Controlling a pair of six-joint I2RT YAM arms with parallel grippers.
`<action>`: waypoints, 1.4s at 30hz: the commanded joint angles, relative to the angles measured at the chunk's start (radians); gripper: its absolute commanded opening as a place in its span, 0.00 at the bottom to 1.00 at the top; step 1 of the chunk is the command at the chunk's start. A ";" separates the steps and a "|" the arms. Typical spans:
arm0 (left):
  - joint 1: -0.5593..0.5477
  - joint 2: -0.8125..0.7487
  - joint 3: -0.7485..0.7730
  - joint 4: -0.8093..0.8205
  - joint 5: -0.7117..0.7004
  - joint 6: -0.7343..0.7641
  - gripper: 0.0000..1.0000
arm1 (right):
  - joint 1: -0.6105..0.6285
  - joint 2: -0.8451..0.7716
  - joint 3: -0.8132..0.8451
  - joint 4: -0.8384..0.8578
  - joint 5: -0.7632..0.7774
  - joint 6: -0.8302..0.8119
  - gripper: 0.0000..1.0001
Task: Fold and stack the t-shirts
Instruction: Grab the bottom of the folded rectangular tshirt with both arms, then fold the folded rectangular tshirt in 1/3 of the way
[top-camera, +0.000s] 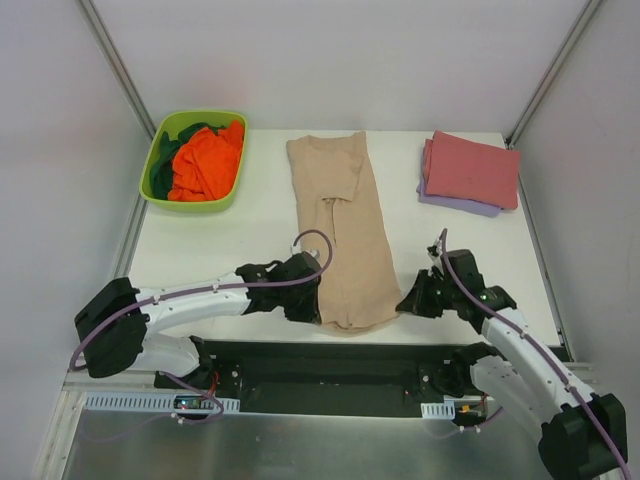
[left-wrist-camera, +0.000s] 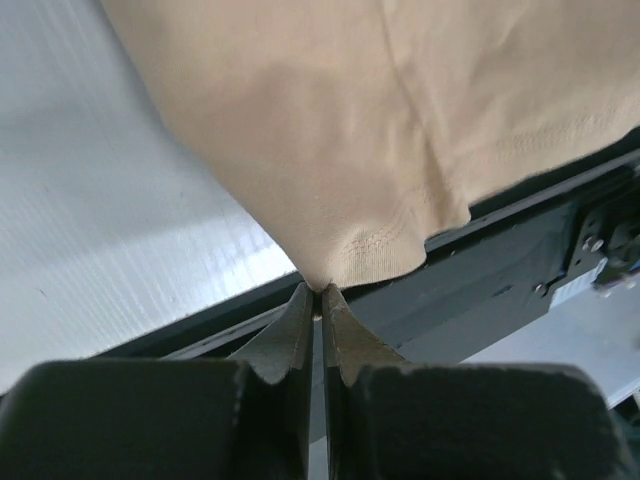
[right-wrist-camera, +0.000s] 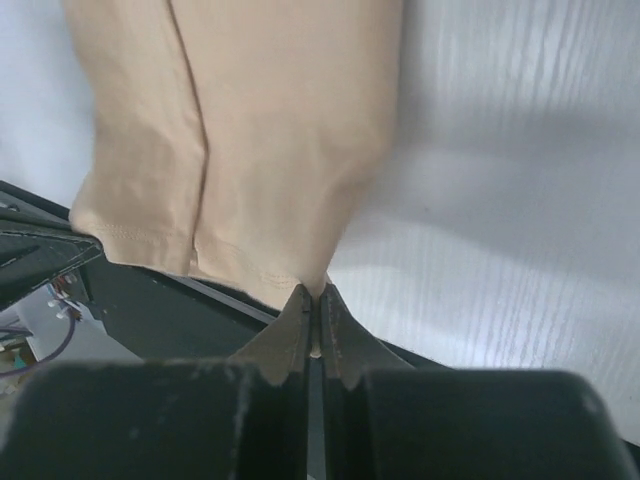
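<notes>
A tan-beige t-shirt (top-camera: 342, 225) lies folded into a long strip down the middle of the white table, its hem hanging at the near edge. My left gripper (top-camera: 318, 312) is shut on the hem's left corner (left-wrist-camera: 360, 262), pinching the cloth at the fingertips (left-wrist-camera: 318, 292). My right gripper (top-camera: 400, 305) is shut on the hem's right corner (right-wrist-camera: 290, 270), cloth nipped between its tips (right-wrist-camera: 316, 292). A folded dusty red t-shirt (top-camera: 472, 168) lies on a lavender one (top-camera: 455, 203) at the back right. Orange (top-camera: 205, 160) and dark green (top-camera: 170, 158) shirts sit bundled in the tub.
The lime-green plastic tub (top-camera: 195, 203) stands at the back left corner of the table (top-camera: 220, 250). A dark metal rail (top-camera: 340, 365) runs below the table's near edge between the arm bases. White walls close in both sides.
</notes>
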 joint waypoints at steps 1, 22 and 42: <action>0.089 -0.007 0.089 -0.012 -0.045 0.067 0.00 | 0.001 0.117 0.167 0.101 0.046 -0.003 0.00; 0.521 0.324 0.553 -0.009 0.033 0.358 0.00 | -0.042 0.858 0.844 0.282 0.205 -0.067 0.00; 0.655 0.623 0.814 -0.009 0.146 0.473 0.00 | -0.071 1.175 1.068 0.401 0.198 -0.046 0.00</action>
